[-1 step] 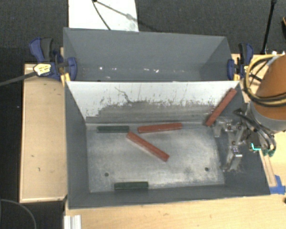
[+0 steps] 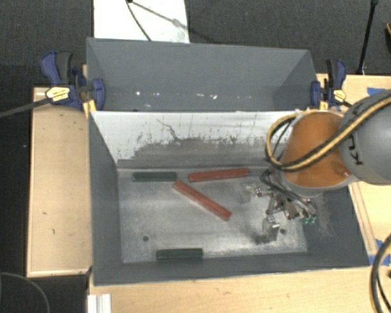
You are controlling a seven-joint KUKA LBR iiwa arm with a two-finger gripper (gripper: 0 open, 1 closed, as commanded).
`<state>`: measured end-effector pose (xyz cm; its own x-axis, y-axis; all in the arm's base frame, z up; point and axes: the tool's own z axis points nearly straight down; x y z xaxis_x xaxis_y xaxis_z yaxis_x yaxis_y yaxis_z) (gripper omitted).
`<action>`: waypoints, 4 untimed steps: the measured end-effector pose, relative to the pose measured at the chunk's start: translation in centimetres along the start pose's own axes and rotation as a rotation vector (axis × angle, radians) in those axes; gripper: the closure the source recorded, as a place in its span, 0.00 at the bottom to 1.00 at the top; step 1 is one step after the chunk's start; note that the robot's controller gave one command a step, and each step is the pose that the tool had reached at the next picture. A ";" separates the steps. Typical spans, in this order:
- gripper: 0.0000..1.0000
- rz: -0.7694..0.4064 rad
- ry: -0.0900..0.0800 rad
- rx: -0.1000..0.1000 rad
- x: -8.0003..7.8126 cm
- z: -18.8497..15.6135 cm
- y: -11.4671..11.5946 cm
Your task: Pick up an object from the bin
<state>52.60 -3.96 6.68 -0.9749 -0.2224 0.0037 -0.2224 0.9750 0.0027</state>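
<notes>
Camera view: gripper sits low over bare floor of the bin; can't tell if it's spread or pinched. Nearest candidate is the slanted red bar, left of it, with a second red bar up-left. Risk: closing here grabs nothing, and these flat bars could skid on metal.

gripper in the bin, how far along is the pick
Early stage. Done: the gripper is low over the floor on the right side of the bin. In hand: nothing visibly held. Left: the grasp and lift. The slanted red bar, level red bar, upper green bar and lower green bar all lie apart from it.
</notes>
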 end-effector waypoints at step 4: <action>1.00 -0.117 -0.015 0.002 -3.6 -14.6 14.4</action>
<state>52.95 10.85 21.31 -0.9424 -0.3343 -0.0115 -0.3343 0.9425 -0.0001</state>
